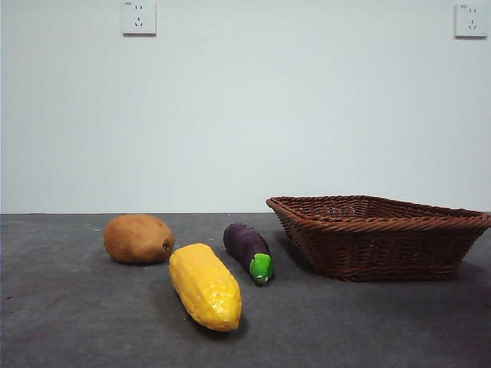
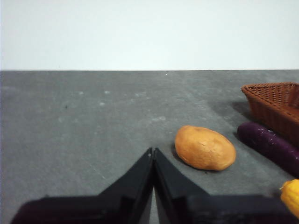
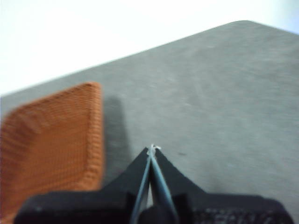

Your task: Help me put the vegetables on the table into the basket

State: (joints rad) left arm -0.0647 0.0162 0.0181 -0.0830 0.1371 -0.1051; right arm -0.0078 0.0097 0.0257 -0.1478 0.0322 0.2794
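All three vegetables lie on the table (image 1: 69, 322) and none is in the basket (image 1: 383, 253) yet, so the risks come from the first pick. Taking the basket as the landmark and going from left to right in the front view: the potato (image 1: 138, 238) is the farthest from the basket, the corn cob (image 1: 205, 285) lies nearer to the camera between the potato and the basket, and the eggplant (image 1: 248, 250) lies just beside the basket's left wall, its green cap pointing forward. The left gripper (image 2: 153, 150) hangs above the table with its jaws pressed together and holds nothing; in its wrist view the potato is the nearest piece. The right gripper (image 3: 152, 148) is also closed and empty, over bare table just beside the basket. I judge that the potato, being round and smooth, could slip out of the jaws or roll away if they close off its middle, and it could then push the corn cob. The corn cob is long and tapered, so a hold near one end may let it tip and drop. The eggplant sits so near the wicker wall that an open jaw may catch the rim and shift the basket. A piece let go too low may also strike the rim and fall back outside.
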